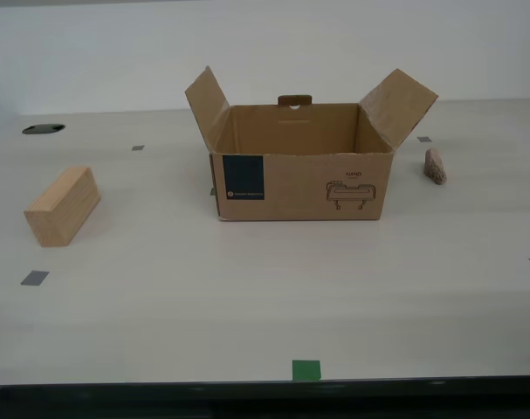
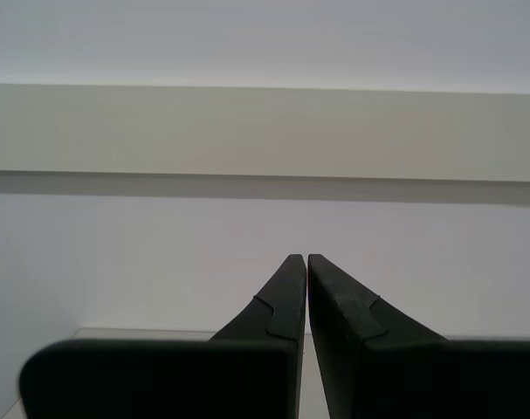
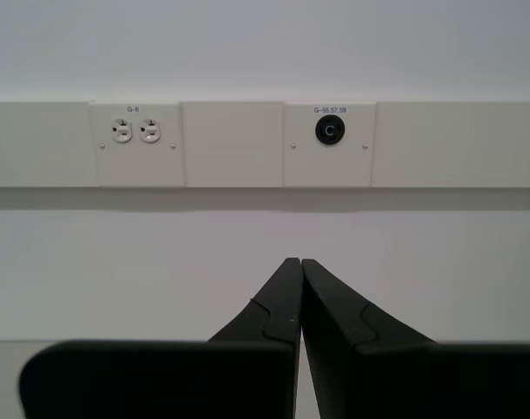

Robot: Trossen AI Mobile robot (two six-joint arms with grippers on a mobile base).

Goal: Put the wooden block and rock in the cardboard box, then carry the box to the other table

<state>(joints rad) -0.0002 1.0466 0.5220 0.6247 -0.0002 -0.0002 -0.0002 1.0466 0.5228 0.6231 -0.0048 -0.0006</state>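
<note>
Jaws of our first gripper [image 3: 296, 260] and second gripper [image 2: 301, 256] pinched together on nothing, facing the wall; neither nearer that we can tell; wooden block [image 1: 62, 206] at exterior view's left, long axis running away from us; cardboard box [image 1: 299, 185] central, open; rock [image 1: 435, 166] beyond, right.

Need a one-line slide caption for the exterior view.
Open cardboard box centered on pale table, wooden block toward the view's left, rock toward its right.
</note>
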